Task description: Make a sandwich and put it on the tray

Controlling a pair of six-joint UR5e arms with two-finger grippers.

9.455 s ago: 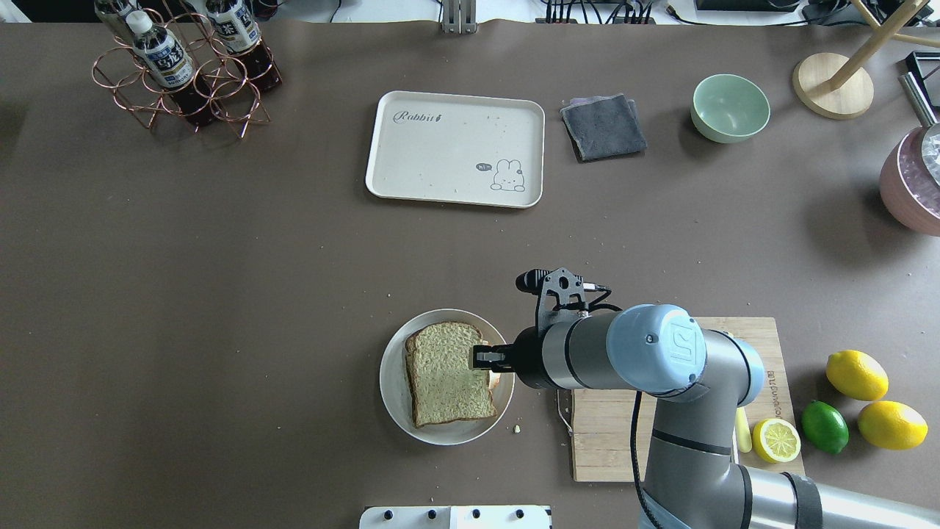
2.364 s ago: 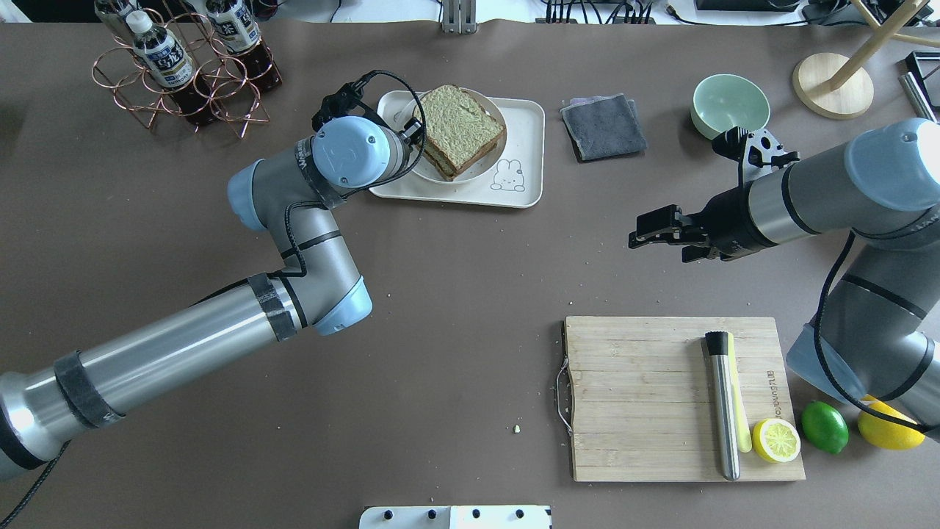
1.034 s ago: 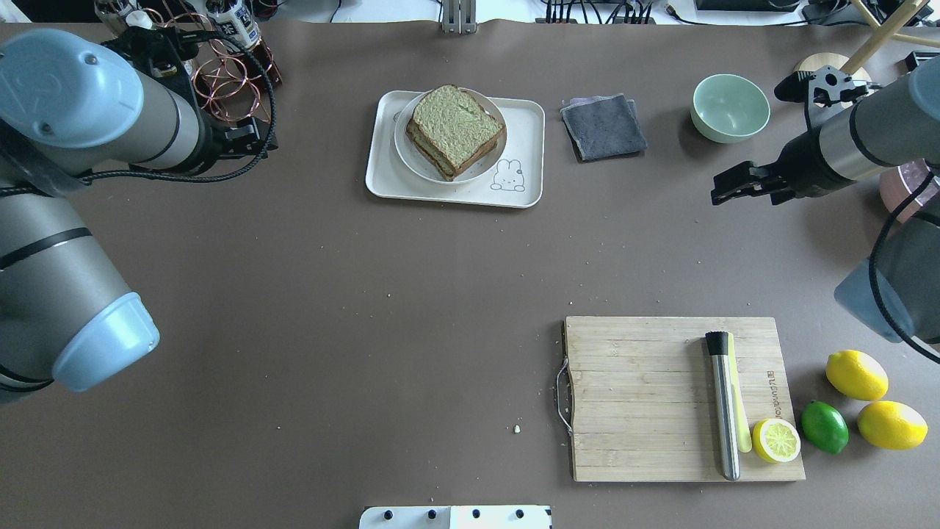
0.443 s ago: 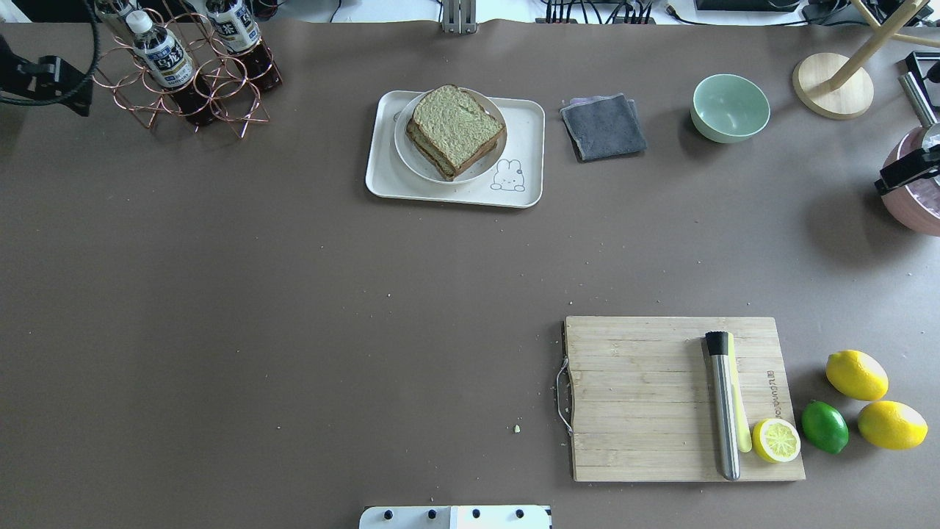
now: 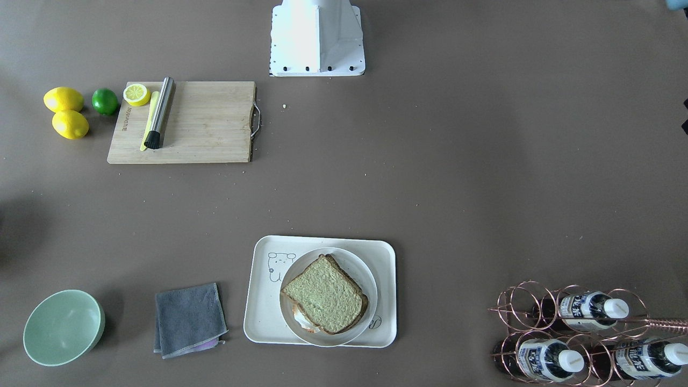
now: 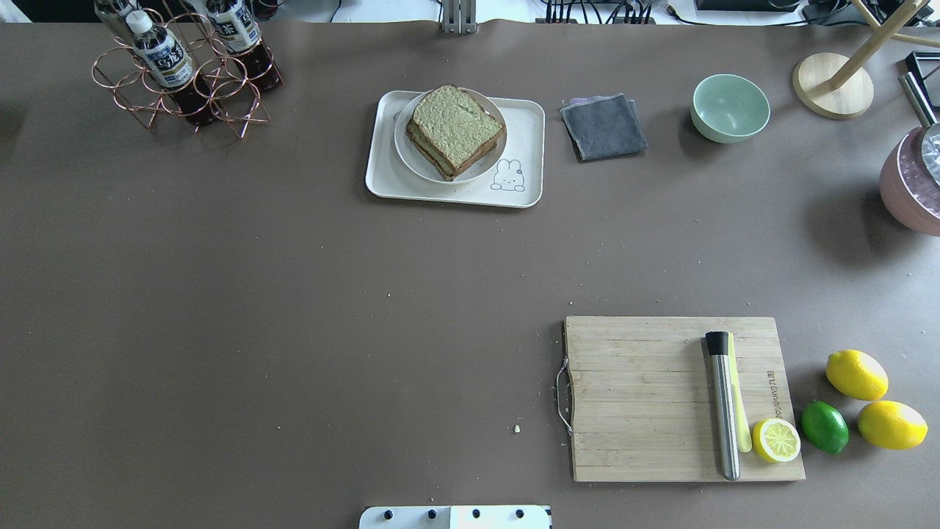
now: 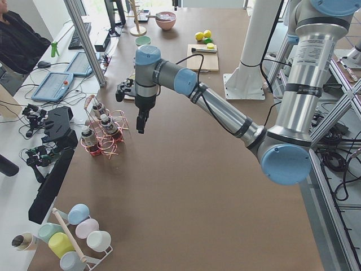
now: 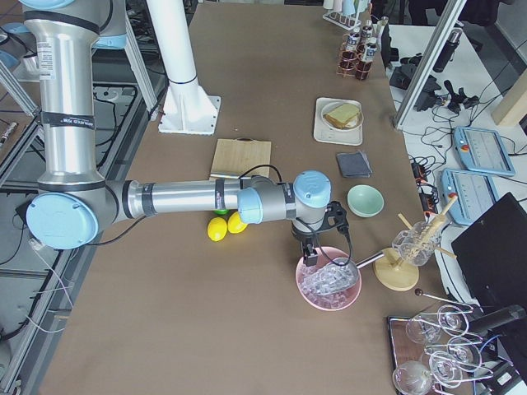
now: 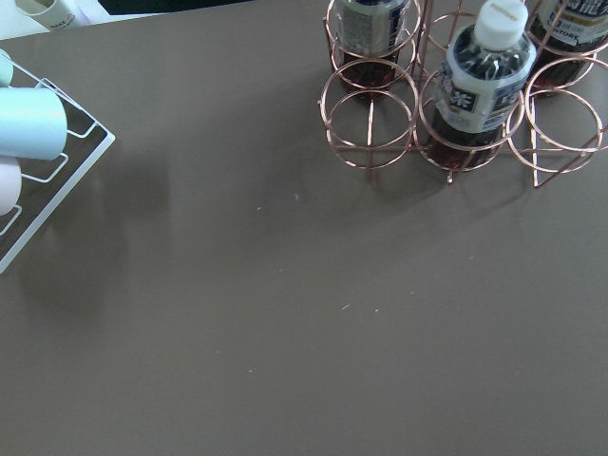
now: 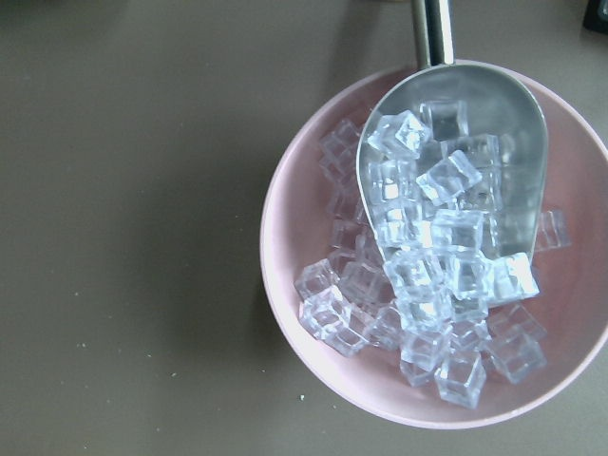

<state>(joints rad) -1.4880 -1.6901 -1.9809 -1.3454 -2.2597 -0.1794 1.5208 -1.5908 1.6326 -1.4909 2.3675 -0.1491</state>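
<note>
Front-facing: one sandwich (image 5: pixel 324 294) on one plate (image 5: pixel 361 271), inside one tray (image 5: pixel 260 322); two whole lemons (image 5: pixel 63 99), one lime (image 5: pixel 105 101).
Overhead: one cutting board (image 6: pixel 639 397).
Left side: left gripper (image 7: pixel 140 123) above the tabletop (image 7: pixel 169 186) by one bottle rack (image 7: pixel 104 135); closure cannot be told.
Right side: right gripper (image 8: pixel 310 253) over one ice bowl (image 8: pixel 328 306); closure undetermined.

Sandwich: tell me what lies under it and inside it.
The sandwich rests on a white plate, itself on the tray. A fried egg peeks out at one edge; the top slice covers the rest.
</note>
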